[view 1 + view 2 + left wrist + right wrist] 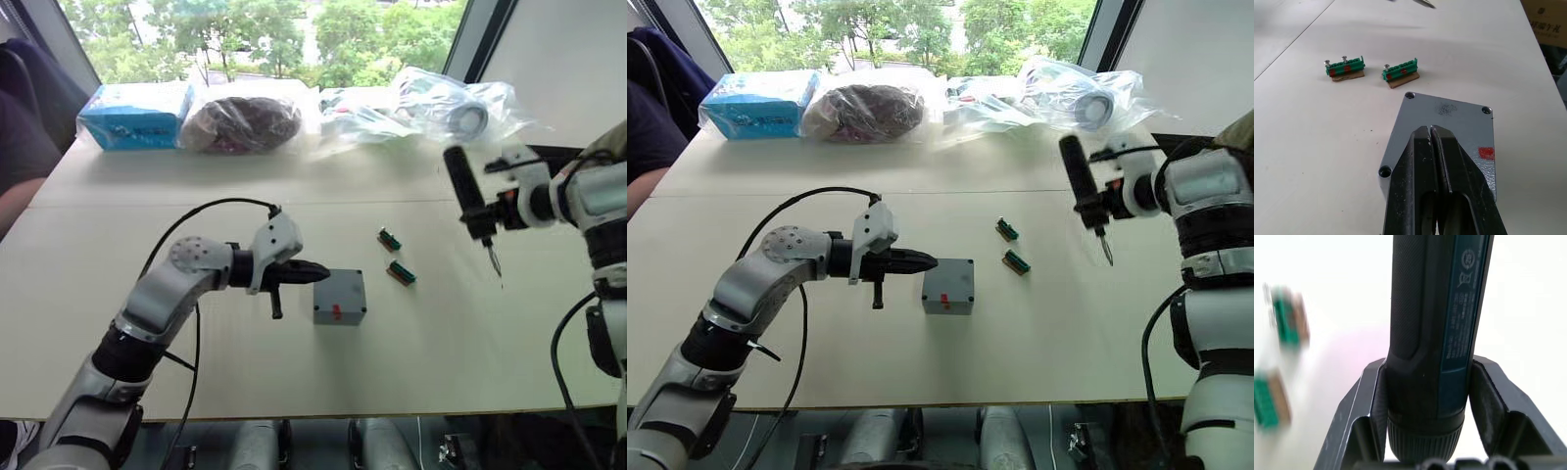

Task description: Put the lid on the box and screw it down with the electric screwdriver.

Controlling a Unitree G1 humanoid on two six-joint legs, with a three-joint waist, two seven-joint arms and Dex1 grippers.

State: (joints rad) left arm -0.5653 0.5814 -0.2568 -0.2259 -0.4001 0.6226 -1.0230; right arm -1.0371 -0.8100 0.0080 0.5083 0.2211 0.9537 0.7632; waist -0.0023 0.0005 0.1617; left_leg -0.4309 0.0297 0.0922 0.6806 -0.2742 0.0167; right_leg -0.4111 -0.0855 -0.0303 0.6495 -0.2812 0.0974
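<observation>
The grey box (340, 312) stands mid-table, its red mark on top by the edge facing me. The lid (1449, 122) lies flat on top of it, with small holes showing at its corners. My left gripper (318, 273) is shut with nothing between its fingers, and its tips reach over the lid's left part; I cannot tell whether they touch it. My right gripper (493, 211) is shut on the black electric screwdriver (463, 186), held in the air to the right of the box. The tool is nearly upright, with its thin bit pointing down above the table.
Two small green blocks (390, 238) (401, 272) lie just right of the box. A blue packet (134, 116) and plastic bags (242, 123) (441, 106) line the far edge. A person's arm (20, 201) is at the far left.
</observation>
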